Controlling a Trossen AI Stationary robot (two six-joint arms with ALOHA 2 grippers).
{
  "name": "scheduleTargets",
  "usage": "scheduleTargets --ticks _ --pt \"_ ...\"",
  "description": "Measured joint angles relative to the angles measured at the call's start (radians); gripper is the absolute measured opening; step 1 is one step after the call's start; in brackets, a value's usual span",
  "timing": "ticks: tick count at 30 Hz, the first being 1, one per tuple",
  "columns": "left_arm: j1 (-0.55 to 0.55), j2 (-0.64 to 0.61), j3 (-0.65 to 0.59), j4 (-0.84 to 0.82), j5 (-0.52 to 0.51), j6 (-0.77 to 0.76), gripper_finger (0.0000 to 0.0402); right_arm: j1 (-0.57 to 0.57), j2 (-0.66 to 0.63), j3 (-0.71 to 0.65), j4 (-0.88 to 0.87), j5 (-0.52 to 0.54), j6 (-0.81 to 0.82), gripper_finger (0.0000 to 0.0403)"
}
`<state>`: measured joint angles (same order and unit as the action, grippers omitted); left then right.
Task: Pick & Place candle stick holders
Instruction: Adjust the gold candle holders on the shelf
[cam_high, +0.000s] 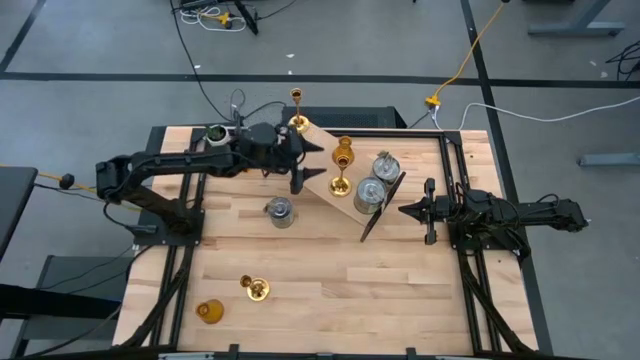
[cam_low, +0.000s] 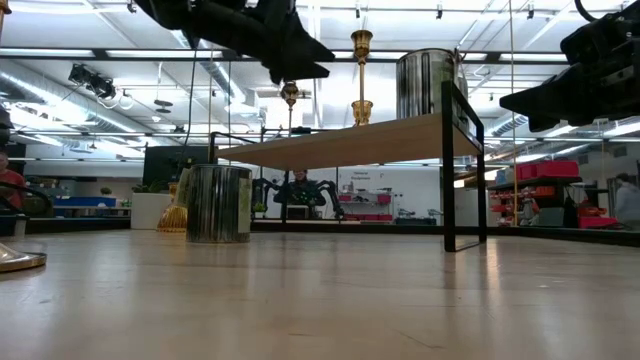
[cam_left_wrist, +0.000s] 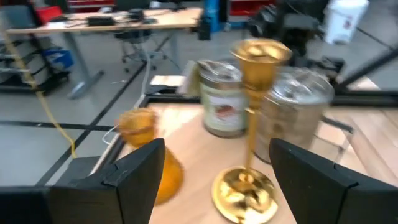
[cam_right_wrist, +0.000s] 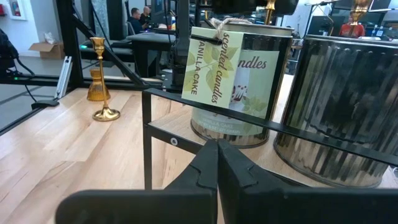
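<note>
Three brass sticks (cam_high: 297, 110), three amber holders (cam_high: 344, 150), three silver cylinders (cam_high: 280, 211)

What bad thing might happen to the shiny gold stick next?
1. The left gripper hangs open by the tall brass stick on the shelf; a nudge might topple it.
2. The amber holder sits near one of the jaws and might get pushed off.
</note>
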<state>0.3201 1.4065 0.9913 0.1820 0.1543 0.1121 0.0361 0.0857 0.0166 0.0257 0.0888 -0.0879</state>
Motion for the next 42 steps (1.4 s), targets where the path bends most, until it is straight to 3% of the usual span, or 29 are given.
scheduleTargets --ticks 14,21,34,42 --pt "-0.07 0.116 -0.001 0.077 0.008 0.004 0.0298 0.0 0.0 0.0 0.0 0.0 0.0 0.0003" --pt "-0.09 0.158 -0.001 0.195 -0.102 0.002 0.0298 0.0 0.0 0.0 0.0 0.0 0.0 0.0003" --pt "-0.096 0.184 -0.001 0.281 -0.081 -0.076 0.0298 0.0 0.0 0.0 0.0 0.0 0.0 0.0003" --pt "-0.092 0.212 0.0 0.334 -0.126 -0.101 0.0298 0.0 0.0 0.0 0.0 0.0 0.0 0.0003"
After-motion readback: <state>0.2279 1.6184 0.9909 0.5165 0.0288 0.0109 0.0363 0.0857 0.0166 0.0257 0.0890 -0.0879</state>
